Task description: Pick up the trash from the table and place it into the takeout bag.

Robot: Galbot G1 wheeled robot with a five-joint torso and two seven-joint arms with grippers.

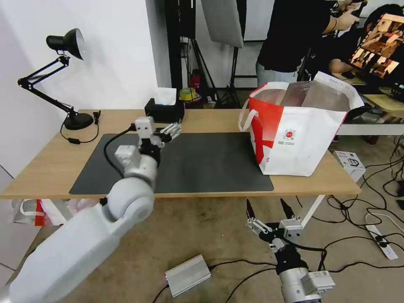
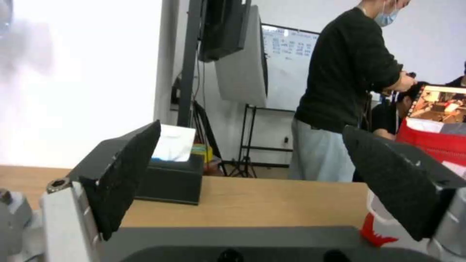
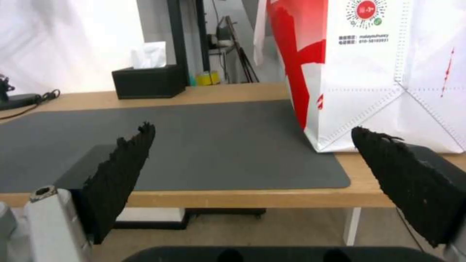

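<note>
The left gripper (image 1: 174,131) hangs over the far left part of the dark grey mat (image 1: 202,162), close to the black tissue box (image 1: 164,110) at the back edge of the tabletop (image 1: 50,166), and its fingers (image 2: 121,182) stand well apart with nothing between them. The right gripper (image 1: 269,209) sits low, in front of the near edge of the tabletop and above the floor, pointing toward the mat; its two black fingers (image 3: 119,174) are likewise spread wide and hold nothing. The takeout bag (image 1: 301,139) stands upright on the right end of the tabletop, its near corner overlapping the right edge of the mat, its mouth open and the silvery lining visible inside (what lies within cannot be made out from the head view). A white loop handle (image 1: 243,118) droops on its left side, and a small red logo (image 1: 289,134) marks the white front panel. The mat surface between the two grippers lies bare. A black desk lamp (image 1: 63,63) stands at the far left corner of the tabletop with its cord trailing beside its base. On the floor near the right arm lie a small silver box (image 1: 187,274) and loose black cables (image 1: 357,244).
</note>
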